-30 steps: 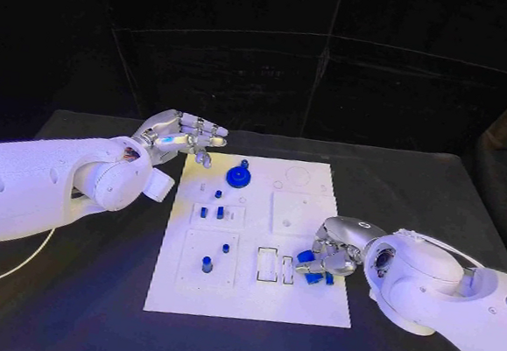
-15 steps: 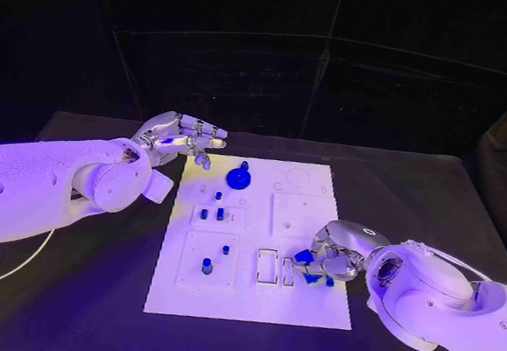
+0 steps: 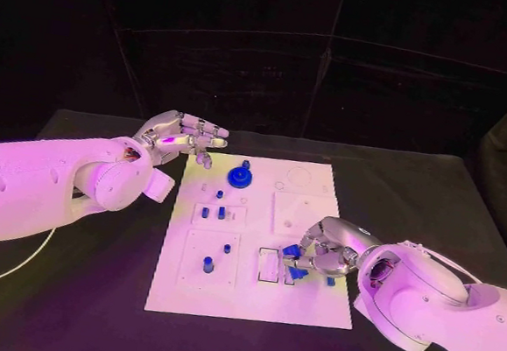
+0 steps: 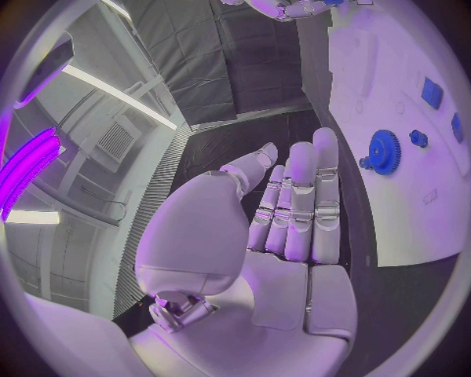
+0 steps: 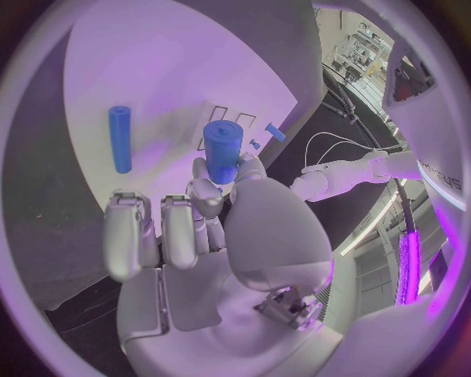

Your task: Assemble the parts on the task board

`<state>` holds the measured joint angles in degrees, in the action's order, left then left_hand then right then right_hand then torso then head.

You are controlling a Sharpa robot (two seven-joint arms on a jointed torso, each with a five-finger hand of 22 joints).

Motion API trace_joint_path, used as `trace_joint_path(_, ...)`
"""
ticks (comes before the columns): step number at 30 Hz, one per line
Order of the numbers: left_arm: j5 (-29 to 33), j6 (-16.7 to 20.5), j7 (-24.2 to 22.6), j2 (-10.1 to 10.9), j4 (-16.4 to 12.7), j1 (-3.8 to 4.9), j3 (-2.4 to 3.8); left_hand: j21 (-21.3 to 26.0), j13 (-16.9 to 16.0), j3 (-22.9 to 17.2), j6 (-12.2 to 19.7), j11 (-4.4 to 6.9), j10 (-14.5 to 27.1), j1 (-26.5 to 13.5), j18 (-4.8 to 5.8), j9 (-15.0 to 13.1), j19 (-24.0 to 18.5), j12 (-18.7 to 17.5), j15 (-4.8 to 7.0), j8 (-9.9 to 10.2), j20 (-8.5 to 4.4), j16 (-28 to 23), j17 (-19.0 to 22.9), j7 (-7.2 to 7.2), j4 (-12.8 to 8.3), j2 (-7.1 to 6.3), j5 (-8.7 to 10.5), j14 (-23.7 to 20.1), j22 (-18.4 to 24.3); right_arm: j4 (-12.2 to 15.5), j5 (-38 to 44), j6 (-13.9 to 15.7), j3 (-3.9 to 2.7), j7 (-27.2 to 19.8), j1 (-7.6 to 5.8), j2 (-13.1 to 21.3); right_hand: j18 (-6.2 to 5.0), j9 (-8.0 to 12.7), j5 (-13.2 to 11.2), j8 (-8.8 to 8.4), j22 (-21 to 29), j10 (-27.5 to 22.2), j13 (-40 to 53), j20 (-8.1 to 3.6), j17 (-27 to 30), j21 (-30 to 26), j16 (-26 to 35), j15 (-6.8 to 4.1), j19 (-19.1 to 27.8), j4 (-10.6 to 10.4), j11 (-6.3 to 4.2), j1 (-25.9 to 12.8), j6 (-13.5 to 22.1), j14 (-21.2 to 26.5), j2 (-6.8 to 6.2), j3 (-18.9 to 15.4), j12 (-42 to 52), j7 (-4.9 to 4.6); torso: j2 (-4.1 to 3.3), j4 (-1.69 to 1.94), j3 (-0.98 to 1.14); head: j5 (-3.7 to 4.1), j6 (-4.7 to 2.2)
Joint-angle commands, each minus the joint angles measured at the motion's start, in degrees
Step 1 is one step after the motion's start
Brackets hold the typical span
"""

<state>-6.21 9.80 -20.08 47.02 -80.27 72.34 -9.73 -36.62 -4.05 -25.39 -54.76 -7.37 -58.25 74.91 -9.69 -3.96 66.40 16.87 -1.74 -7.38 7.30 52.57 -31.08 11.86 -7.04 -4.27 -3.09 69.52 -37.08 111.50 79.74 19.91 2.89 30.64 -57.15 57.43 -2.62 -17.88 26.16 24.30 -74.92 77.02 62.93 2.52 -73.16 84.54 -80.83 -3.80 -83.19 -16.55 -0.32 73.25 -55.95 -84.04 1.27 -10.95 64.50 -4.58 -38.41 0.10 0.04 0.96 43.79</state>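
Blue cylindrical part [image 5: 223, 151] pinched on its side in the fingertips of the right hand [image 3: 323, 248], poised over the near right area of the white task board [image 3: 298, 310], just beside a pair of rectangular slots [image 3: 269, 265]. Seen lying loose on the board near that hand: a longer blue rod [image 5: 120, 138]. Further along the board, toward its far edge, a blue gear [image 3: 241, 176] seated flat, with small blue pegs [image 3: 213, 212] standing in the middle and another peg [image 3: 207, 263] in the near left panel. Off the board's far left corner, over the black table [image 3: 106, 133], left hand [image 3: 183, 136] raised with nothing in it, fingers extended side by side and only slightly curled.

Judged at risk from here: a light fingertip hold on a smooth cylinder, likely to let the part tilt or slip if brought down off-centre on its seat; a jammed or skewed fit, or a dropped part rolling across the board, the probable result. Knocking the loose rod with the knuckles also possible given how close it lay.
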Motion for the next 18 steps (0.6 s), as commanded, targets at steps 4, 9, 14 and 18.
trace_joint_path(4,0.2,-0.9,0.1,-0.2,-0.1,0.09,0.04,0.4,0.1,0.0,0.3,0.04,0.5,0.2,-0.77,0.0,-0.5,0.3,-0.12,-0.4,0.04,-0.2,0.1,-0.09,-0.4,0.42,0.26,-0.4,0.1,-0.8,-4.4,-0.7,-0.02,-0.3,-0.08,-2.2,0.40,-1.1,0.2,0.35,-6.2,0.9,0.3,-0.14,-0.5,0.4,-0.5,-0.48,-0.6,-0.1,-0.40,-0.9,-2.1,-3.2,1.30,-0.7,0.1,1.05,0.00,-0.05,-0.03,-0.01,0.03)
trace_joint_path(9,0.2,-1.0,0.1,-0.3,0.0,0.09,0.03,0.4,0.1,0.0,0.3,0.03,0.5,0.1,-0.77,0.0,-0.5,0.3,-0.13,-0.4,0.04,-0.2,0.1,-0.08,-0.4,0.37,0.26,-0.5,0.1,-1.6,-4.8,-3.0,-0.01,0.8,-0.08,-3.9,0.50,-1.5,-1.2,0.17,-6.7,1.6,0.8,-0.41,-1.3,0.6,-0.9,-0.76,-0.9,-0.1,-0.76,-2.9,-3.4,-3.3,1.90,-1.8,0.1,1.48,-0.06,-0.05,-0.04,-0.10,0.16)
trace_joint_path(14,0.2,-1.0,0.2,-0.3,0.0,0.09,0.03,0.4,0.1,0.0,0.3,0.03,0.5,0.1,-0.77,0.0,-0.5,0.3,-0.13,-0.4,0.04,-0.2,0.1,-0.08,-0.4,0.37,0.26,-0.5,0.1,-2.0,-4.6,-2.6,-0.01,1.7,-0.08,-4.9,0.51,-1.6,-1.6,0.01,-6.7,2.0,1.3,-0.52,-1.5,0.7,-1.0,-0.87,-0.9,-0.1,-0.89,-3.5,-3.9,-3.3,2.09,-2.3,0.4,1.64,0.01,-0.11,-0.02,-0.18,0.21)
trace_joint_path(18,0.2,-1.0,0.2,-0.4,-0.1,0.09,0.03,0.4,0.1,0.0,0.3,0.03,0.5,0.1,-0.77,0.0,-0.5,0.3,-0.13,-0.4,0.04,-0.2,0.1,-0.08,-0.4,0.37,0.26,-0.5,0.1,-2.5,-3.5,-1.7,-0.01,2.4,-0.09,-5.3,0.51,-1.6,-1.7,0.00,-6.8,2.0,1.4,-0.54,-1.5,0.7,-1.0,-0.90,-0.9,-0.1,-0.92,-3.5,-4.0,-3.3,2.14,-2.3,0.5,1.68,0.03,-0.02,-0.03,-0.25,0.25)
